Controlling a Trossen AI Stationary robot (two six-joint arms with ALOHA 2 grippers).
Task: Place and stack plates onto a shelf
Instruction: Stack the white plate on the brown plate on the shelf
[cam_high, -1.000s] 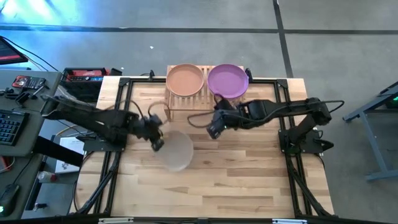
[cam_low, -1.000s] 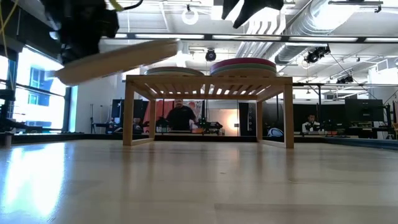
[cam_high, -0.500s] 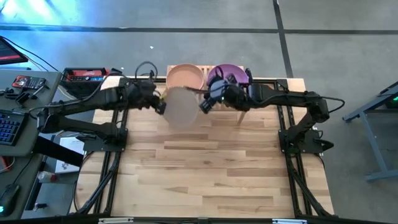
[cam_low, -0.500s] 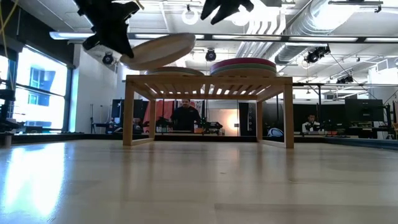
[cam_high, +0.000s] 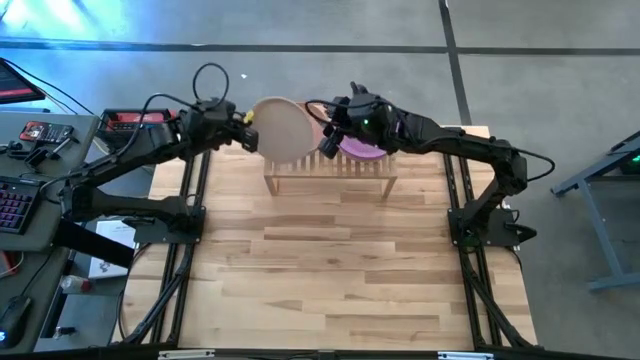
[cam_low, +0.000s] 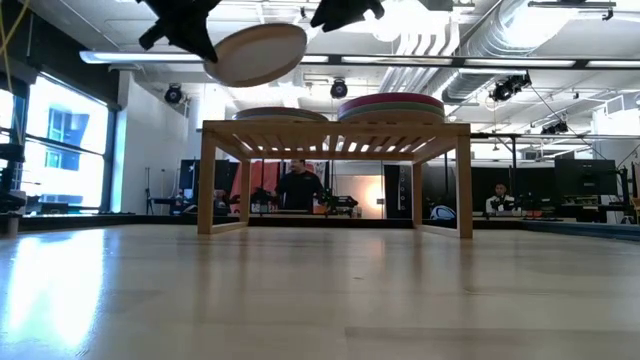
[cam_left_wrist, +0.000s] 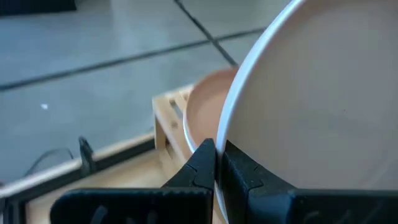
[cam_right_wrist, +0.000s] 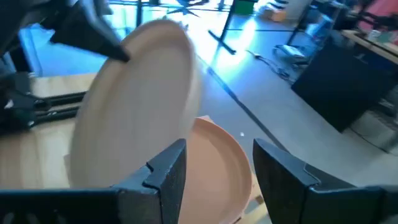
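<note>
No readable labels. Shelf (cam_high: 330, 172) sits below both grippers. Left gripper (cam_high: 247, 137) pinches the beige plate (cam_high: 281, 130) by its rim, tilted above the peach plate (cam_left_wrist: 202, 112). Right gripper (cam_high: 327, 137), fingers apart and empty, hovers just beside the beige plate, over the purple plate (cam_high: 362, 150).

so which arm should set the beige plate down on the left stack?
Left. The left gripper is shut on the beige plate, held tilted above the peach plate on the shelf. The right gripper hovers open nearby, empty.
</note>
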